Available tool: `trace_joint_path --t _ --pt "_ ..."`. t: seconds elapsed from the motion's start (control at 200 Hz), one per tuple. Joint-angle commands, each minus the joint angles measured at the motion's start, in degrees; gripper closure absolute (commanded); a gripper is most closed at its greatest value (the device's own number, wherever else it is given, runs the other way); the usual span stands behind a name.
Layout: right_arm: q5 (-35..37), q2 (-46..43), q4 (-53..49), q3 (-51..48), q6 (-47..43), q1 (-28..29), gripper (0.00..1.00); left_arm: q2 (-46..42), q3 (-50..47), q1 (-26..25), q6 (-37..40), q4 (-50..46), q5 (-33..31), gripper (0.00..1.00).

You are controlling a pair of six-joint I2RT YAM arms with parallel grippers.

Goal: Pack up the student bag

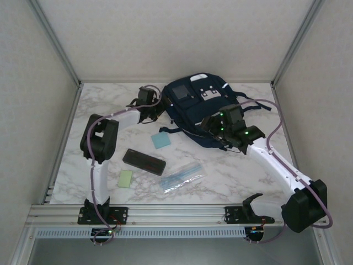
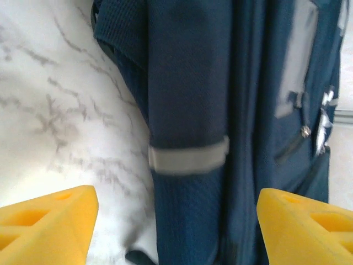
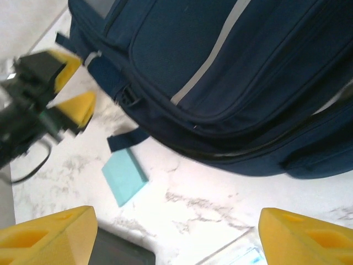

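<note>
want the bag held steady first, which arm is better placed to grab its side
Left, probably: the left gripper is open with the side of the bag between its fingers. The right gripper, also open, sits over the front part of the bag.

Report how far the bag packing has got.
Nothing looks packed: the black case, blue pad, green pad and clear packet lie on the table. The left gripper and right gripper hover open at the student bag, which looks zipped. Opening and loading are left.

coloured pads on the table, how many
2. The blue pad lies in front of the student bag; the green pad lies nearer, left of the black case. Bag may hide more.
</note>
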Motion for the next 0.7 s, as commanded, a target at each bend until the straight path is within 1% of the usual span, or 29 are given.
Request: trace_joint_path --t 0.0,0.12,0.175,0.215,0.31,0.36,0.4,0.536,0.641,0.696 --pt "-1.5 2.8 3.8 -0.8 1.3 3.4 0.25 4.7 5.4 -0.6 -1.6 5.1 -0.3 0.25" --pt "-1.3 6.2 4.2 -1.7 2.1 4.8 0.27 8.9 7.9 -0.9 -3.4 8.5 0.2 0.29" --pt "-0.2 7.2 4.8 -2.8 2.7 4.7 0.28 10.2 9.1 -1.2 -3.9 9.7 0.8 0.35" --pt "1.0 7.9 4.9 -3.4 3.0 4.7 0.29 10.8 9.8 -1.4 -4.2 10.2 1.2 0.43" --pt "4.3 9.9 5.0 -3.9 3.0 4.4 0.31 11.1 10.6 -1.7 -4.9 11.1 2.6 0.69" --pt "5.8 11.1 5.5 -4.5 3.2 3.9 0.33 10.5 10.1 -1.8 -5.1 11.2 3.1 0.88" --pt "6.5 12.2 6.1 -4.9 3.8 3.1 0.36 9.6 9.2 -1.9 -5.4 11.3 3.2 1.0" --pt "9.5 16.2 8.7 -4.2 2.7 0.2 0.46 4.4 2.5 -1.8 -6.5 12.9 4.1 1.0" --pt "12.2 20.4 8.6 -1.0 -0.6 -2.4 0.55 -1.3 -4.6 -2.0 -7.6 14.1 4.7 1.0" --pt "12.5 22.4 8.1 1.3 -2.1 -4.3 0.58 -4.4 -8.0 -2.3 -7.9 14.1 4.6 1.0"
